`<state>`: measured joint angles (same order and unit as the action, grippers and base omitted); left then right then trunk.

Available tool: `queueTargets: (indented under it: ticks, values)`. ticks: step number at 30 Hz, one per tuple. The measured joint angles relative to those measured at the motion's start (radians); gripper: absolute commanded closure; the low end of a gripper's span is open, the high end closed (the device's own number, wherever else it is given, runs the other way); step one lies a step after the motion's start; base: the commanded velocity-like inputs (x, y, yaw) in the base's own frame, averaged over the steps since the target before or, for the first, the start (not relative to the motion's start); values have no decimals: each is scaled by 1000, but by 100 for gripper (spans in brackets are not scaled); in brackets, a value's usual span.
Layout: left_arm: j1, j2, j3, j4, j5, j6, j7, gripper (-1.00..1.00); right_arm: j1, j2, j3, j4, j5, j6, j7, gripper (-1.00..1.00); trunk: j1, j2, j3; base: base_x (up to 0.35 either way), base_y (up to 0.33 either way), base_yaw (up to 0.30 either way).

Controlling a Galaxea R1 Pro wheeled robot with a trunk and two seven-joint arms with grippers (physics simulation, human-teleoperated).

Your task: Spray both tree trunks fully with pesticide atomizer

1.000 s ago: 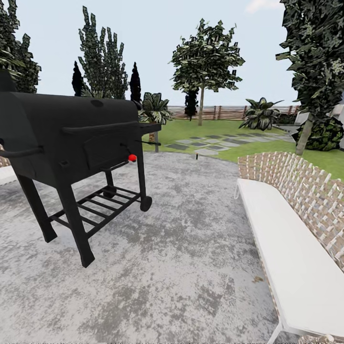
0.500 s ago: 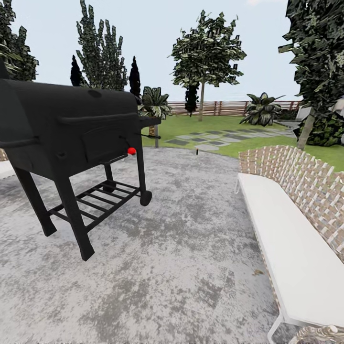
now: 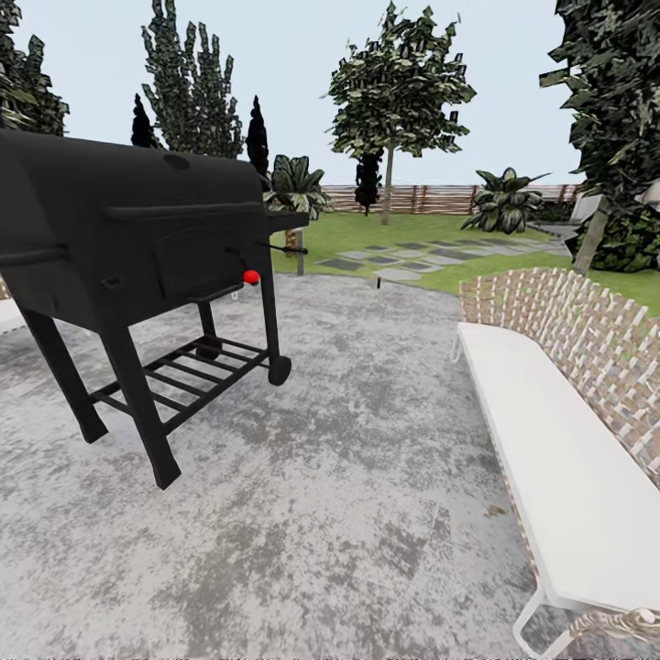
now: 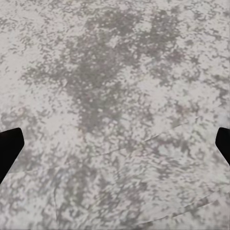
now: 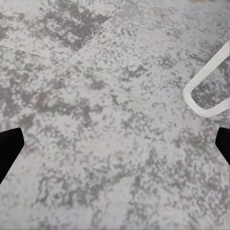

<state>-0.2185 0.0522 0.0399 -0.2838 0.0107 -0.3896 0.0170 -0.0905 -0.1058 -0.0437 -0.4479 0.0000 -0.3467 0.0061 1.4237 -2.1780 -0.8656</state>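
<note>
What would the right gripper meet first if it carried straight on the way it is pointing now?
Most likely the mottled grey paving: the right wrist view looks along the right gripper onto it, with nothing between. The white bench leg lies off to one side of that line. How far off the ground is cannot be judged.

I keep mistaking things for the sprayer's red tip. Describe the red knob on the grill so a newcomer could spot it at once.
Start at the big black grill standing on the mottled grey paving, left of the white bench. On the grill's end facing the lawn, below its side shelf, sits the red knob. It is a small bright red ball, the only red spot on otherwise black metal.
</note>
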Motion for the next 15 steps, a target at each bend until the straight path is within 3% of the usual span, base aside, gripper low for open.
queueTargets:
  ticks: [8,15]
  values:
    - [0,1,0,0,0,-1,0,-100,0,0,0,0,0,0,0,-100,0,0,-13,10,1,0]
    - [0,2,0,-1,-1,-2,1,-100,0,0,0,0,0,0,0,-100,0,0,-21,251,94,0]
